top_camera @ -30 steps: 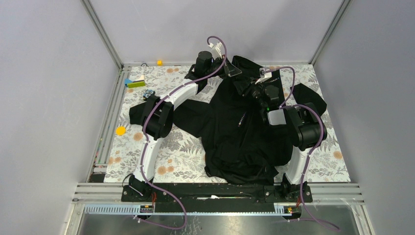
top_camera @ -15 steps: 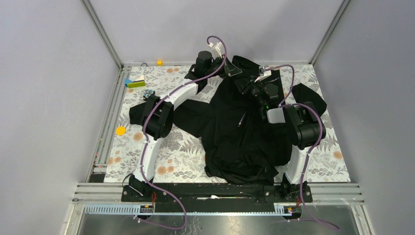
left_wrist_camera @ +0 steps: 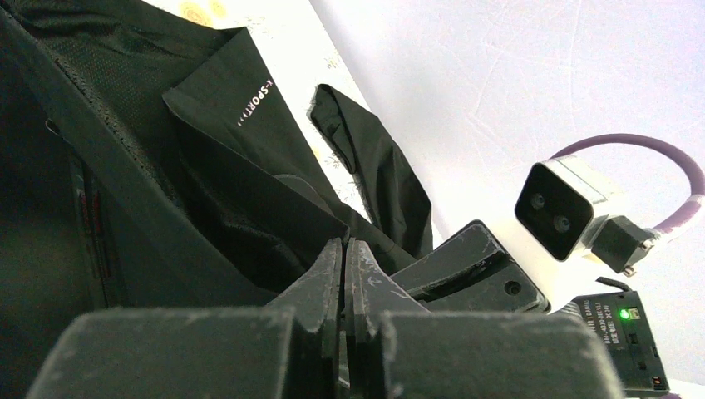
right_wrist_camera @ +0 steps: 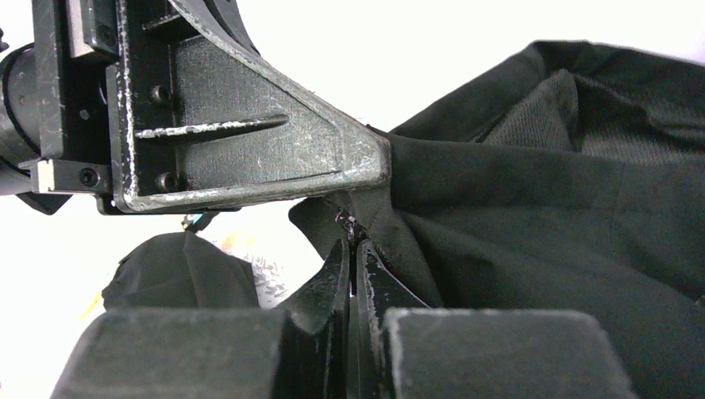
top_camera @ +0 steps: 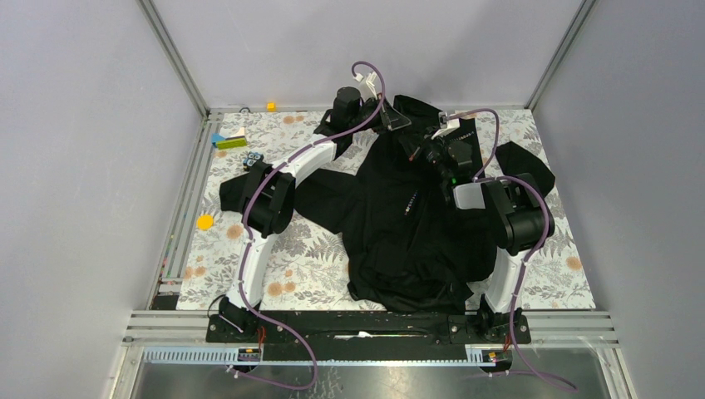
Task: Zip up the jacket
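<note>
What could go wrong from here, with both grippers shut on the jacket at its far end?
1. Slip: the right gripper pinches only a sliver of the jacket, right at its tips, so a pull may lose it.
2. Clash: the left gripper clamps fabric just beside it, with little room to move.
3. Snag: the jacket's near end lies bunched, so the front may not run straight.

The overhead view is evenly lit, the jacket point(top_camera: 407, 224) rendered as mostly black. In both wrist views the background is overexposed and the foreground blurred.
</note>
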